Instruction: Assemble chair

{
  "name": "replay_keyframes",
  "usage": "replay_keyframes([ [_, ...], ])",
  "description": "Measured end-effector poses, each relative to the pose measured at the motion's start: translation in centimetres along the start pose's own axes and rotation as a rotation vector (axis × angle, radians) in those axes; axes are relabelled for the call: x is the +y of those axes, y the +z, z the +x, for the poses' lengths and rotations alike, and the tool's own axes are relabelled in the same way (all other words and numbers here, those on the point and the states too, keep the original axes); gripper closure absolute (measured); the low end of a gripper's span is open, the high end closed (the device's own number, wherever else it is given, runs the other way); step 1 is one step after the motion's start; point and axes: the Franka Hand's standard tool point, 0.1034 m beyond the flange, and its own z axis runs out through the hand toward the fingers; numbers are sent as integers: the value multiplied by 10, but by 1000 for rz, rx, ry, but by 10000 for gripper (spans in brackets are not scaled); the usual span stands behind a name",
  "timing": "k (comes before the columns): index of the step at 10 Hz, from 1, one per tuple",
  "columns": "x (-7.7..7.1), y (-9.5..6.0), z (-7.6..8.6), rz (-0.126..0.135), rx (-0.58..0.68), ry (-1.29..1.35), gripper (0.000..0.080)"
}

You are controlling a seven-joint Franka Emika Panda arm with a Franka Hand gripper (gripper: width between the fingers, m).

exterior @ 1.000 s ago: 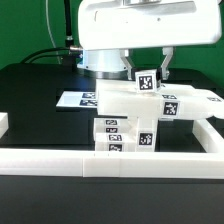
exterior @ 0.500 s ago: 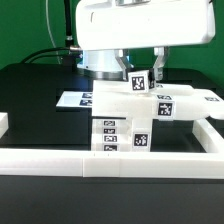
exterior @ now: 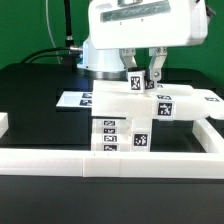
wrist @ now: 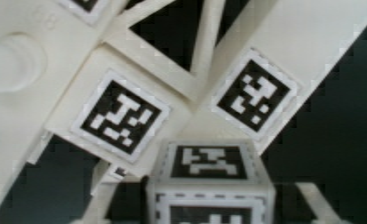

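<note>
White plastic pieces of the chair (exterior: pixel 128 118) stand joined on the black tabletop (exterior: pixel 40 85) behind the low border wall (exterior: pixel 100 165), and the pincer (exterior: pixel 142 76), jaws partway closed, grips a small tagged block (exterior: pixel 141 84) right at their top.

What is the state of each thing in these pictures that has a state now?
pincer: closed on the tagged piece
tagged piece: held upright, at the top of the chair; whether joined, unclear
chair: partly assembled, standing inside the border wall
marker board: lying flat on the table
</note>
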Motion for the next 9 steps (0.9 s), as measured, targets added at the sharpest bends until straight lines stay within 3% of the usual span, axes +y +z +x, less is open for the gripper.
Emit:
replay_keyframes([
  [2, -1, 0, 4, 37, -16, 230, 515],
  [3, -3, 0, 4, 43, -10, 303, 515],
  [9, -4, 0, 4, 45, -15, 584, 495],
])
